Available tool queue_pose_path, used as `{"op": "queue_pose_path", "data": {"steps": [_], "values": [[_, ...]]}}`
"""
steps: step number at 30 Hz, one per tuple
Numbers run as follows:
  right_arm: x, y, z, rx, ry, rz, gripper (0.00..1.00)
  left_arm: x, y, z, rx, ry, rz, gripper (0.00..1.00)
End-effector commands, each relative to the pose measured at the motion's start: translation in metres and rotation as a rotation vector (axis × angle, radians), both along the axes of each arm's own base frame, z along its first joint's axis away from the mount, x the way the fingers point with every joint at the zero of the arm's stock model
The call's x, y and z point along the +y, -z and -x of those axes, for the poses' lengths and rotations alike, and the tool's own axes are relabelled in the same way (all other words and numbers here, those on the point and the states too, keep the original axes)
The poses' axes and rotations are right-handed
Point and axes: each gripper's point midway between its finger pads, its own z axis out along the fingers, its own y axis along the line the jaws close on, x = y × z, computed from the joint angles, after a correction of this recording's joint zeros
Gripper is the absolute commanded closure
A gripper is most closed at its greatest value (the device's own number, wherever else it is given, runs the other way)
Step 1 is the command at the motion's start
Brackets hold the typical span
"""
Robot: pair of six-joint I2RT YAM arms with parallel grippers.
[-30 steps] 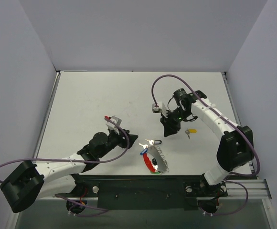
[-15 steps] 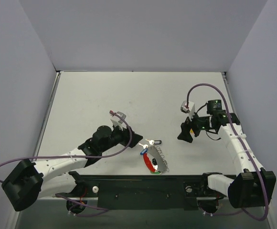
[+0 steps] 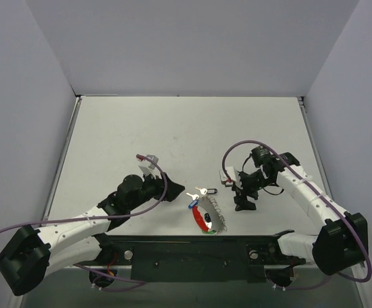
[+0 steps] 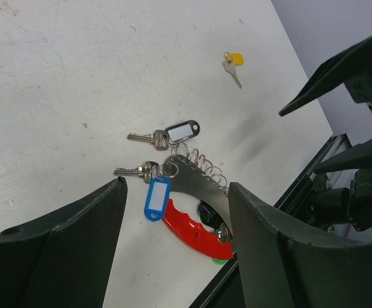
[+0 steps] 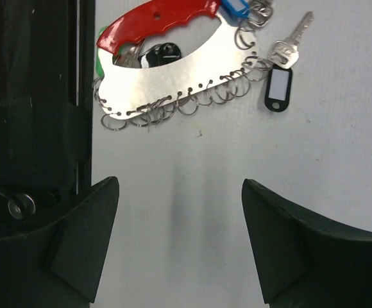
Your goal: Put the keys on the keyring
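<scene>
Keyring [image 3: 206, 217] flat at worktop [image 3: 141, 128] near edge, mid-width. Black-tag key [image 4: 173, 133] and blue-tag key [image 4: 149, 189] touching its left end. Yellow key [image 4: 233, 62] well apart. Left hand [image 3: 176, 191] and right hand [image 3: 244, 205] both spread, empty, flanking keyring.

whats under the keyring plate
Through the cutout in the keyring, a black tag and silvery metal show; a green piece peeks out beside it. The plate covers the rest.

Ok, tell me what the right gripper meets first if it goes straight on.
Likely the keyring, dead ahead of the right gripper; only bare table lies between, though depth is unclear.
</scene>
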Motion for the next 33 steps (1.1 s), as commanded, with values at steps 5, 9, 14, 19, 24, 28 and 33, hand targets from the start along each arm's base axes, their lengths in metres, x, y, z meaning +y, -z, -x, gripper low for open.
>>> {"op": "queue_pose_path", "data": {"steps": [5, 9, 14, 19, 24, 28, 33], "values": [[0.004, 0.031, 0.047, -0.026, -0.627, 0.154, 0.33, 0.013, -0.015, -0.01, -0.001, -0.04, 0.052, 0.26], [0.01, 0.042, 0.051, -0.028, -0.698, 0.207, 0.5, 0.017, -0.012, -0.005, 0.011, -0.034, 0.044, 0.26], [0.014, 0.053, 0.041, -0.056, -0.594, 0.231, 0.63, 0.029, -0.011, -0.002, -0.022, -0.07, 0.057, 0.27], [0.023, 0.056, 0.034, -0.055, -0.509, 0.289, 0.62, 0.034, -0.012, -0.002, -0.065, -0.077, 0.061, 0.27], [0.027, 0.068, 0.026, -0.113, -0.496, 0.424, 0.6, 0.035, -0.001, -0.003, -0.045, -0.08, 0.028, 0.27], [0.027, 0.072, 0.031, -0.114, -0.53, 0.46, 0.64, 0.036, 0.001, -0.002, -0.041, -0.083, 0.023, 0.27], [0.029, 0.077, 0.031, -0.131, -0.541, 0.493, 0.69, 0.039, 0.0, -0.003, -0.047, -0.093, 0.019, 0.27]]}}
